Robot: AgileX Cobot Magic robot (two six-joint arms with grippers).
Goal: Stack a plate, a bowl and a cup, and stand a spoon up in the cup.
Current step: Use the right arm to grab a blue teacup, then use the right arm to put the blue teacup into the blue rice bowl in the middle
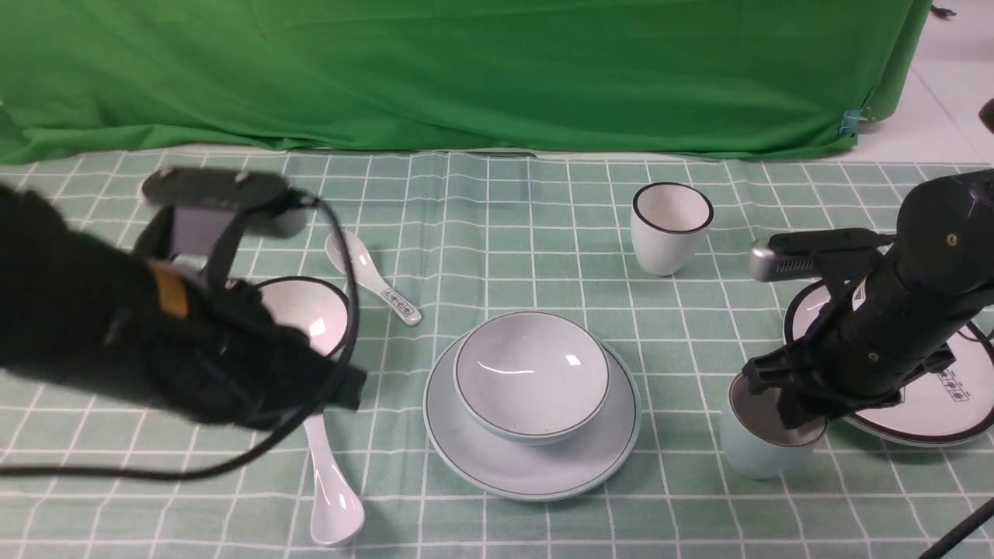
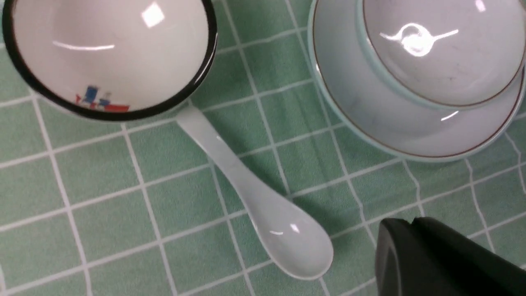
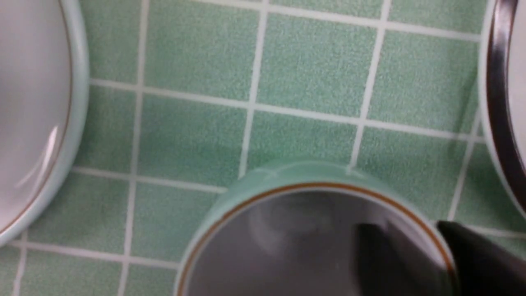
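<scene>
The pale blue-green bowl [image 1: 532, 376] sits in the plate [image 1: 474, 458] at the table's middle front; both show in the left wrist view, the bowl [image 2: 444, 53] and the plate [image 2: 370, 119]. The cup [image 1: 757, 454] stands on the cloth to their right. My right gripper [image 1: 792, 404] is open over its rim [image 3: 312, 187], one finger inside and one outside the wall [image 3: 400, 228]. The plain white spoon [image 1: 334, 497] lies at the front left, its handle end under the black-rimmed bowl's edge [image 2: 263, 205]. My left gripper [image 1: 345, 388] hovers above it, shut and empty [image 2: 396, 224].
A white black-rimmed bowl [image 1: 311, 310] lies under my left arm. A patterned spoon [image 1: 373, 279] lies behind it. A white black-rimmed cup [image 1: 670, 225] stands at the back right. A black-rimmed printed plate [image 1: 932, 411] lies under my right arm. A green curtain [image 1: 466, 70] closes the back.
</scene>
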